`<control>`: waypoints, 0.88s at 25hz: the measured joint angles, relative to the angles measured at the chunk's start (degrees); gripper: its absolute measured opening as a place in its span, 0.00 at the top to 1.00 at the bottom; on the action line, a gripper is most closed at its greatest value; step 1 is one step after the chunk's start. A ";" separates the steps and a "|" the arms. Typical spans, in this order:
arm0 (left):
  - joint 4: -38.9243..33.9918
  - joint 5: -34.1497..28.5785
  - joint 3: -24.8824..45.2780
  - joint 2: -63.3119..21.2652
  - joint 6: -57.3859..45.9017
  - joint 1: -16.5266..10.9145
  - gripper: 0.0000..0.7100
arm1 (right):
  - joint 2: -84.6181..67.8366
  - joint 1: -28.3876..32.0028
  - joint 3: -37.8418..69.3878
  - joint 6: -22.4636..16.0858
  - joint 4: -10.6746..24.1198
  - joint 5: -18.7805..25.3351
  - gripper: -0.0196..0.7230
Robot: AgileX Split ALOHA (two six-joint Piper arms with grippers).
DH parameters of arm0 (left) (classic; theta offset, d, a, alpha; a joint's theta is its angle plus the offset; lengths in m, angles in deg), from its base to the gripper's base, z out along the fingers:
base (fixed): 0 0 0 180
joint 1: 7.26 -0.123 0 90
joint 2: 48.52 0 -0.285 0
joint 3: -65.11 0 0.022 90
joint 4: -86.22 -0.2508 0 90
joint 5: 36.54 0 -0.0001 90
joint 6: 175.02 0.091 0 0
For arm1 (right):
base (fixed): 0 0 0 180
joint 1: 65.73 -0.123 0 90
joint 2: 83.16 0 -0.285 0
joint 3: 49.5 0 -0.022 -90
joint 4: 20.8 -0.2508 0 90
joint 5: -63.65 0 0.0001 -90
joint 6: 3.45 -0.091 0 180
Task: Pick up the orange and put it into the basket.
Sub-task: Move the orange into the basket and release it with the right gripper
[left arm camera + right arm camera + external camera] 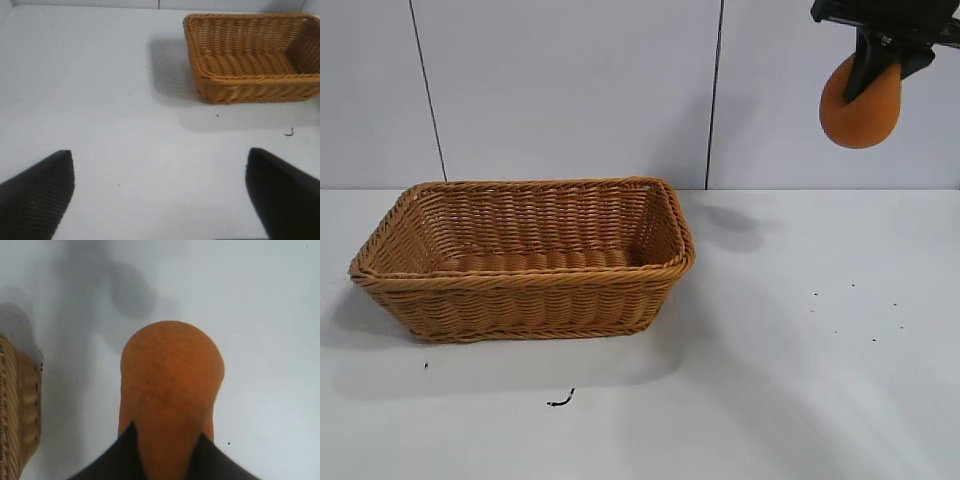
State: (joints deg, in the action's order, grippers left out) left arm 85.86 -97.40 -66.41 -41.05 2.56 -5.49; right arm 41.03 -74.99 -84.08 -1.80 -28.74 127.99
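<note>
basket [525, 262]: tan wicker | orange [861, 106]: dull, clamped aloft by right gripper [876, 62]

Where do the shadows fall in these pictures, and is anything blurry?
Exterior view: the held orange casts a soft shadow on the table right of the basket. Right wrist view: the orange looms large and slightly soft, its shadow on the table beyond. Left wrist view: the basket's shadow spreads beside it.

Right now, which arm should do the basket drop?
Right. Its end effector already holds the orange high above the table, right of the basket. The left end effector is open and holds nothing.
</note>
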 joint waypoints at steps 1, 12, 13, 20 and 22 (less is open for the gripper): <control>0.00 0.00 0.00 0.00 0.00 0.00 0.06 | 0.00 -1.73 0.00 0.00 0.00 -0.46 0.91; 0.00 0.00 0.00 0.00 0.00 0.00 0.06 | 4.50 -20.16 0.00 -1.31 0.41 -9.09 0.91; 0.00 0.00 0.00 0.00 0.00 0.00 0.06 | 5.48 -21.22 0.00 -1.65 0.41 -9.96 0.91; 0.00 -0.05 0.00 0.00 0.00 0.00 0.06 | 14.61 -25.31 -0.02 -1.65 0.16 -17.84 0.91; 0.00 -0.05 0.00 0.00 0.00 0.00 0.06 | 16.64 -25.26 -0.02 -1.65 0.16 -19.25 0.91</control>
State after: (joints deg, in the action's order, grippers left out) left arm 85.86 -97.45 -66.41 -41.05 2.56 -5.49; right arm 57.67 -100.25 -84.11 -3.45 -28.58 108.74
